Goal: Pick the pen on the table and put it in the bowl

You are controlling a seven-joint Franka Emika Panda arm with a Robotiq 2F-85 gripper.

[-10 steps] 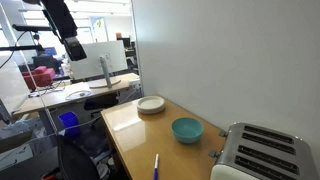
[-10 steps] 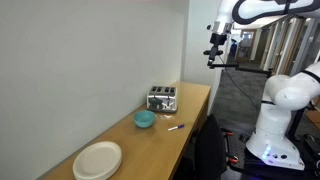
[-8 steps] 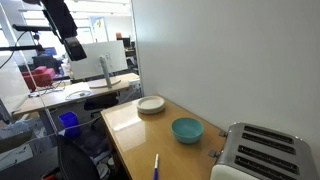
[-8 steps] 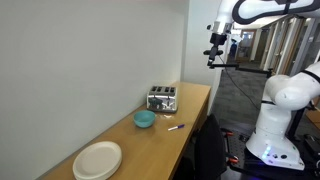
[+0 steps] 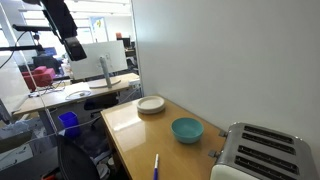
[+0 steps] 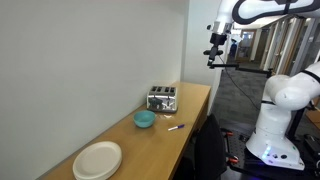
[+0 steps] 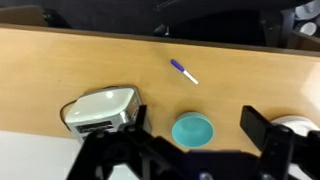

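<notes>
The blue pen lies on the tan table near its front edge; it also shows in an exterior view and in the wrist view. The teal bowl stands empty on the table between the pen and the wall, seen too in an exterior view and in the wrist view. My gripper hangs high above the table, far from both, seen in the other exterior view as well. Its fingers are spread wide and empty.
A silver toaster stands at one end of the table, seen in the wrist view too. A stack of white plates lies at the other end. A wall runs along the table's far side. Cluttered desks lie beyond.
</notes>
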